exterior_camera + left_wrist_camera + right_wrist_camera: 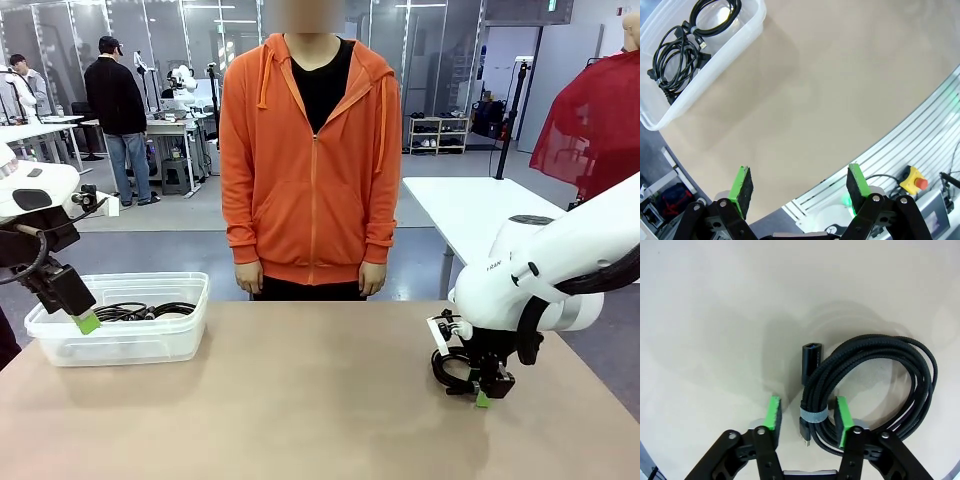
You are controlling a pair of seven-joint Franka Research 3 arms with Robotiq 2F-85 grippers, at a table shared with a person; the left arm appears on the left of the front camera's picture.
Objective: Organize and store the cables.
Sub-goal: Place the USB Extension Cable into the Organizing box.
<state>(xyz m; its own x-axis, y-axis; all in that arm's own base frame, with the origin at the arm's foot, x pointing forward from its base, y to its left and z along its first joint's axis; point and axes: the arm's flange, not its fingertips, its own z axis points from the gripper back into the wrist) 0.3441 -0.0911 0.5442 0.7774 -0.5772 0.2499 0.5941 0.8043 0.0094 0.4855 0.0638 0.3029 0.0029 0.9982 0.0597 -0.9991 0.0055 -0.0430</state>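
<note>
One coiled black cable (920, 370), bound by a grey strap, lies on the tan table near its right side (441, 368). My right gripper (807, 416) reaches down over it (483, 396), closing on the strapped part of the coil; one pad presses the bundle and the other sits close beside it. More coiled cables (140, 311) lie inside a clear plastic bin (120, 345) at the left. My left gripper (88, 322) hangs open over the table's near left corner. In the left wrist view it is open (800, 185) and holds nothing, with the bin (735, 45) and its cables (677, 60) at the top left.
A person in an orange hoodie (310, 150) stands at the far edge of the table, hands down at their sides. Bare tan tabletop (300, 400) stretches between the bin and the right gripper. The table's near edge (805, 195) runs just past the left gripper's fingers.
</note>
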